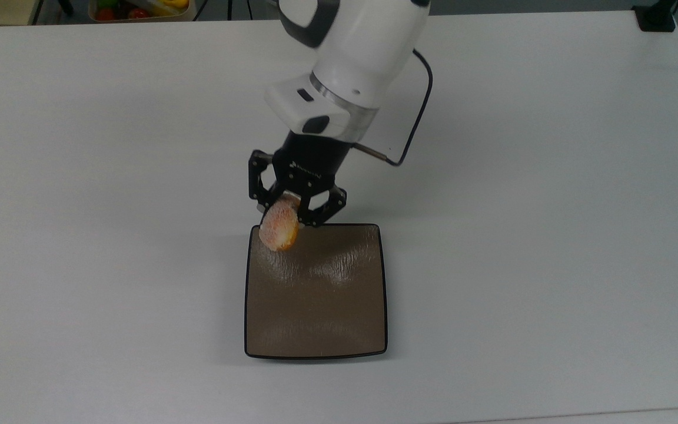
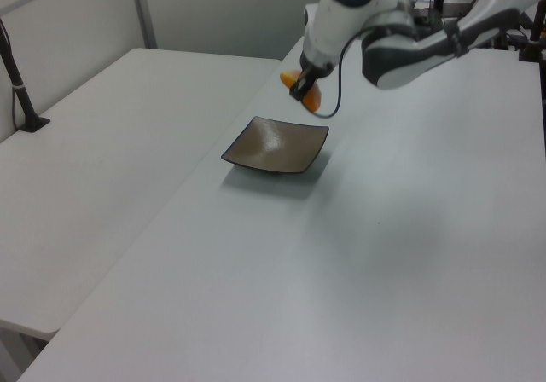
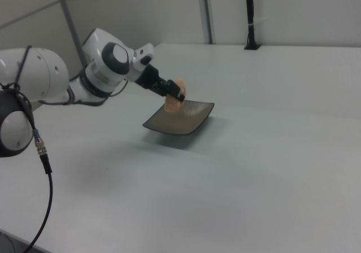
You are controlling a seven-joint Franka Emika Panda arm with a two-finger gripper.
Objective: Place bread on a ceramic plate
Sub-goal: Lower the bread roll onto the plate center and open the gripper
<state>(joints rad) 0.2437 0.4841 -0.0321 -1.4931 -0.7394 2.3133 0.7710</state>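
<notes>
White worktop [image 1: 551,235] spans below the fingers [image 1: 268,203]. Bin of coloured items [image 1: 139,9] sits well beyond them at the top view's upper left. Black post [image 2: 21,83] stands far off.
</notes>
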